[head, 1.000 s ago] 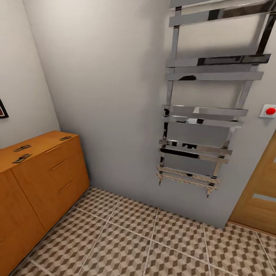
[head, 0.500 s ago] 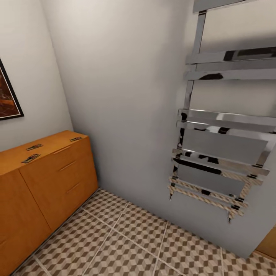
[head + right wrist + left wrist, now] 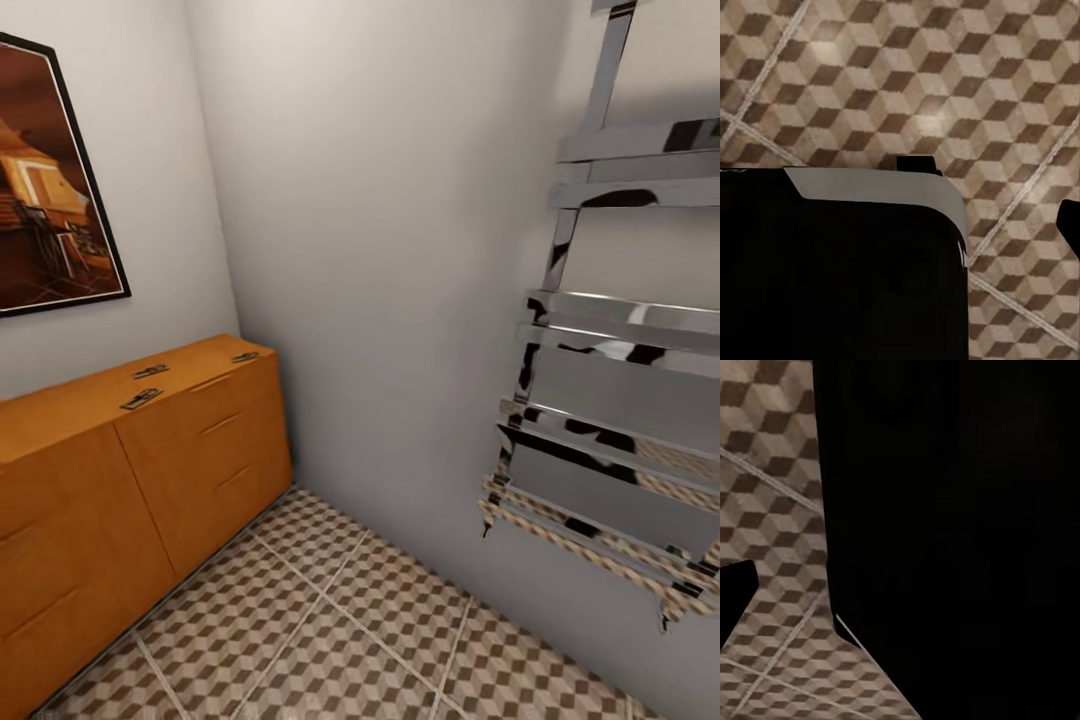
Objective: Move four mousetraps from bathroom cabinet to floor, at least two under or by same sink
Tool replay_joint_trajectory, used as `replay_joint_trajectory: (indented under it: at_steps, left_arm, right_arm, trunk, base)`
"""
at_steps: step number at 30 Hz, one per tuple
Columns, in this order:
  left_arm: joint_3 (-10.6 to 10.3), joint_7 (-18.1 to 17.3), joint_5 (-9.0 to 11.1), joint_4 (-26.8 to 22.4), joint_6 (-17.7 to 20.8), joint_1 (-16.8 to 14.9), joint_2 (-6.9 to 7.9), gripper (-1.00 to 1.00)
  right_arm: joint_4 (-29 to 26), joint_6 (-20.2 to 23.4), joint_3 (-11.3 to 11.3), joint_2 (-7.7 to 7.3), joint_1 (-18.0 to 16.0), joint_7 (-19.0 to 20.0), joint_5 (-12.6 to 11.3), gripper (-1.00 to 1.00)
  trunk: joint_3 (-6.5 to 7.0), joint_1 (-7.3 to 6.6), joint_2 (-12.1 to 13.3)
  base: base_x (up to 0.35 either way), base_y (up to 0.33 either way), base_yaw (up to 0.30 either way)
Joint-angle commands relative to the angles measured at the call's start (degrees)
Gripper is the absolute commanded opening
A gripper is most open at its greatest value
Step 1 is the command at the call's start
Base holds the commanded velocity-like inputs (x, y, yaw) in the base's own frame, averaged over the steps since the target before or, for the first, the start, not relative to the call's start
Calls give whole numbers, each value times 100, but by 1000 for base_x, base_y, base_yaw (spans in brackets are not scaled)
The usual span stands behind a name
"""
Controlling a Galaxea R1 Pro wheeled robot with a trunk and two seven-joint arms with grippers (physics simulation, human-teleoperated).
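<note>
1. A grey-walled bathroom corner: the floor [image 3: 330,640] is laid with large square tiles in a brown, beige and white cube pattern with pale grout lines.
2. One cabinet [image 3: 130,470], long, low and orange-brown, stands against the left wall, reaching the corner; its drawer fronts are all shut.
3. Three mousetraps lie on the cabinet top: one [image 3: 244,357] at the end by the corner, and two close together farther along, one [image 3: 150,371] nearer the wall and one [image 3: 141,399] nearer the front edge. A fourth cannot be made out.
4. One dark-framed picture [image 3: 50,180] hangs on the wall above the cabinet.
5. One chrome towel rail [image 3: 620,400] with flat bars is fixed to the right-hand wall; its lower bars mirror the tiles.
6. Both wrist views look down on the same tiles past dark parts of the robot's body.
7. Whether the fingers of either arm are open or closed cannot be told.
</note>
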Motion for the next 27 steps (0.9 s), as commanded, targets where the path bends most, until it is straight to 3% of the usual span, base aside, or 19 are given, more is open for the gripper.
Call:
replay_joint_trajectory:
  at_steps: [1,13,27]
  left_arm:
    - [1,-2,3,-8,-8,3,0,100]
    - [2,-2,3,-2,-8,3,0,100]
    - [-7,-2,2,0,1,3,0,100]
  right_arm:
    - [5,-19,2,0,-3,-5,-5,100]
    - [-2,-18,2,-3,-3,0,-4,100]
    - [-2,-13,2,-9,-3,5,-7,100]
  trunk:
    - [-4,0,-2]
    - [-4,0,-2]
    - [-4,0,-2]
  base:
    - [1,-1,289]
    - [30,0,258]
    - [311,0,18]
